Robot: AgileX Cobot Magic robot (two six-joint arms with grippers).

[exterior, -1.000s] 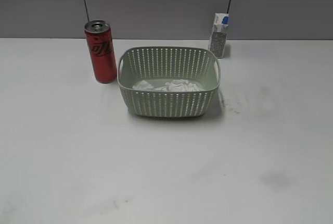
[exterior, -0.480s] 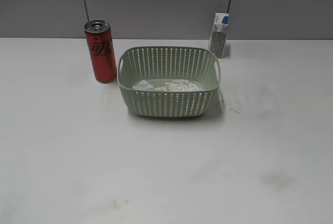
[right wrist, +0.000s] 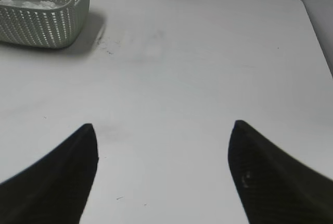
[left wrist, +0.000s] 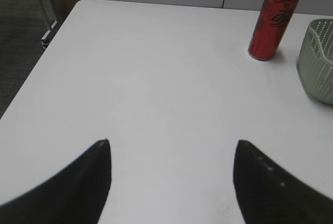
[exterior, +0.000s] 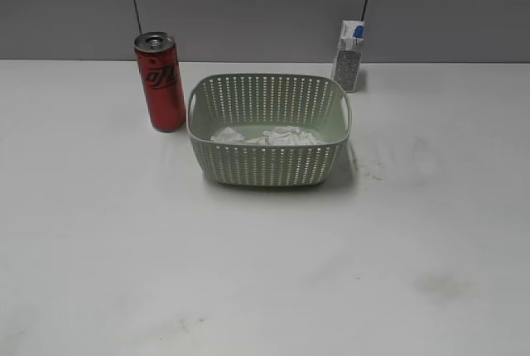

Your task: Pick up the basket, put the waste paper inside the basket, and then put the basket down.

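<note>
White tabletop (exterior: 265,273) w/ grey wall panels behind, a few faint smudges on the surface right of centre. Basket (exterior: 268,128) sits flat on the table, mid-frame toward the back, upright, open side up. Waste paper (exterior: 273,135) lies inside it on the bottom, crumpled white wads, partly hidden by the near wall; exact count can't be told from ext view. Red can (exterior: 161,81) stands upright just left of the basket, close but not touching. Small white-and-blue carton (exterior: 349,55) stands upright behind the basket's right rear corner, near the wall, apart from it. Neither arm shows in ext view. Left wrist cam: left gripper (left wrist: 171,182) has fingers spread wide, nothing between them, over bare table well left of the can; can and basket edge visible at upper right of that view. Right wrist cam: right gripper (right wrist: 164,174) likewise spread wide and empty, over bare table right of and nearer than the basket; basket w/ paper at upper left, carton base at top edge. Both grippers well apart from the basket, no contact w/ anything.
</note>
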